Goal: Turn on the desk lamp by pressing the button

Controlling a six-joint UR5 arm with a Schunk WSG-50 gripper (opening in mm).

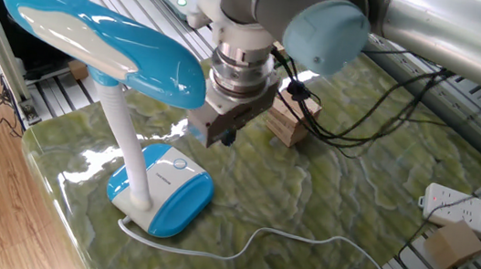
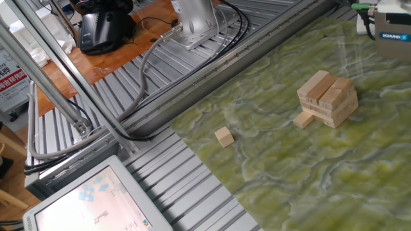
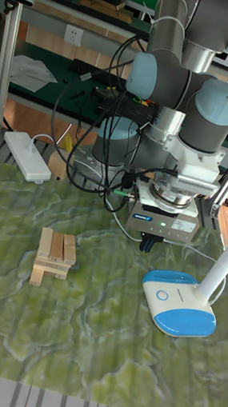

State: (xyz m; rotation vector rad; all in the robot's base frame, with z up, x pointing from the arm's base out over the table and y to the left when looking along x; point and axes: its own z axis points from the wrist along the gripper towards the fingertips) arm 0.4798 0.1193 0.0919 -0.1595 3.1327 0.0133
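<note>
The desk lamp [image 1: 97, 32] stands at the table's left corner, its blue-and-white oval head on a white neck over a rounded base [image 1: 164, 191]. The button [image 1: 180, 165] is a small ringed circle on the white top of the base [image 3: 180, 302], also seen as the button [image 3: 163, 293] in the tall view. My gripper [image 1: 226, 137] hangs above and to the right of the base, clear of it, its dark fingertips together as one tip with nothing held. In the tall view the gripper [image 3: 147, 244] sits up and left of the button.
A stack of wooden blocks [image 1: 290, 122] stands just behind the gripper, and a loose block [image 2: 224, 136] lies near the table edge. The lamp's white cord [image 1: 246, 241] trails across the front. A power strip [image 1: 474, 214] and a cardboard box [image 1: 454, 245] lie at the right.
</note>
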